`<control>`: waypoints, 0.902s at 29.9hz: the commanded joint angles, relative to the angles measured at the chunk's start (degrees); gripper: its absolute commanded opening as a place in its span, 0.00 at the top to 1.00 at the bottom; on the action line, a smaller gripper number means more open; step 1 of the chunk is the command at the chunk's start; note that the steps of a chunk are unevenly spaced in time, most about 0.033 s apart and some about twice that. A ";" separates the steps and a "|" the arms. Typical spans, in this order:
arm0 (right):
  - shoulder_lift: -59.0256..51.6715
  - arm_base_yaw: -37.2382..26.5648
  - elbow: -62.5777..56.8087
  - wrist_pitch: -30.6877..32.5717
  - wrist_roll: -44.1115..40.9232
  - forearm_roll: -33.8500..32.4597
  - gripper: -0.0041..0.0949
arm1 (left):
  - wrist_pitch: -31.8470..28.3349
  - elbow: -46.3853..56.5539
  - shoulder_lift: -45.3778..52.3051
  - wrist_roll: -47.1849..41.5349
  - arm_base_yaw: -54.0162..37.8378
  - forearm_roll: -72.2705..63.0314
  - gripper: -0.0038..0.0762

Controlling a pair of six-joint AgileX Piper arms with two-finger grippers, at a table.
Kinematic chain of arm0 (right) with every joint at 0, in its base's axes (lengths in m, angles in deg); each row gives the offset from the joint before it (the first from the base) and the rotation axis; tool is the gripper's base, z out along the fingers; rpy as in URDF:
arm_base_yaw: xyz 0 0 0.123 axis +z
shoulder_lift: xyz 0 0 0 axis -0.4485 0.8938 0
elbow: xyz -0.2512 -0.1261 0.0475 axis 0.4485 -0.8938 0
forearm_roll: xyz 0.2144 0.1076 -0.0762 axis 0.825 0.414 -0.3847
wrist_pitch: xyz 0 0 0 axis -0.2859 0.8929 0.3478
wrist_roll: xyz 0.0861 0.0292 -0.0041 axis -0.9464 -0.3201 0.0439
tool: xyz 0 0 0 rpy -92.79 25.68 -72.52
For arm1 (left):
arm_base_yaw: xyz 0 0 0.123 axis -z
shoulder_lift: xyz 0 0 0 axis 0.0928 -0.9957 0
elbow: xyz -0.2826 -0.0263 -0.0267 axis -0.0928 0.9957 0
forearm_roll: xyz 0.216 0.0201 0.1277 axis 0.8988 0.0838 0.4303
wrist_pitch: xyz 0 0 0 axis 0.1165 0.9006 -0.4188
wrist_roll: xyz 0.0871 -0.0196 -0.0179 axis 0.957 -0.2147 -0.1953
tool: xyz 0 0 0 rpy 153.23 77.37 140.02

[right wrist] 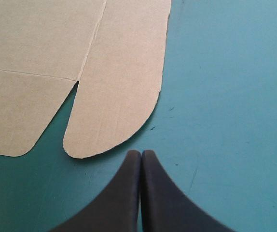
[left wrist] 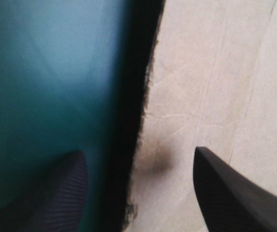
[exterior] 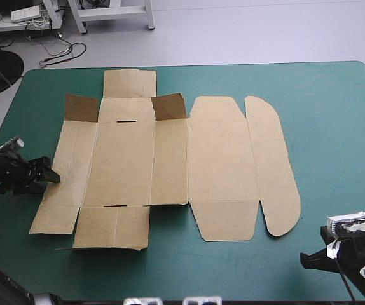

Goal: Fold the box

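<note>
box (exterior: 170, 165) lies opened out on the tabletop (exterior: 335, 127), left of middle, nearly all flat; only two small corner flaps (exterior: 81, 108) at the far end stand up; rounded lid flap (right wrist: 119, 96) is its rightmost part, flat. left pincer (exterior: 50, 175) sits low at the box's left edge, arm reaching in near level from the tabletop's left side; its fingers (left wrist: 225, 193) stand well apart, one over the board, one over the teal-green cover (left wrist: 42, 87), cut edge running between them; grips nothing; dark shadow along that edge suggests the board sits slightly off the cover there. right pincer (right wrist: 141, 153) is pressed together to one point, empty, just beside the lid flap's near rounded corner, not touching; arm low at the near right corner. step in hand looks like taking the left wall panel (exterior: 68, 171); to do it well, slide the lower finger under the edge, not into it, so the sheet does not skate right; pinch only once the board is well between the fingers; then lift by turning about the crease line, not pulling outward; right pincer could press the lid side down to pin the sheet; risk is buckling the panel off-crease.
</note>
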 commanded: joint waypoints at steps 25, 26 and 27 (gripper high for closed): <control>0.93 -0.01 1.51 -3.29 -0.88 0.85 0.98 | 3.79 1.33 -4.89 3.47 12.05 -9.28 0.83; 0.93 -0.01 1.51 -3.29 -0.88 0.85 0.98 | 4.16 0.78 -4.89 3.47 12.05 -8.91 0.95; 0.93 -0.01 1.51 -3.29 -0.88 0.85 0.98 | 5.01 0.10 -4.89 4.40 12.05 -8.79 0.96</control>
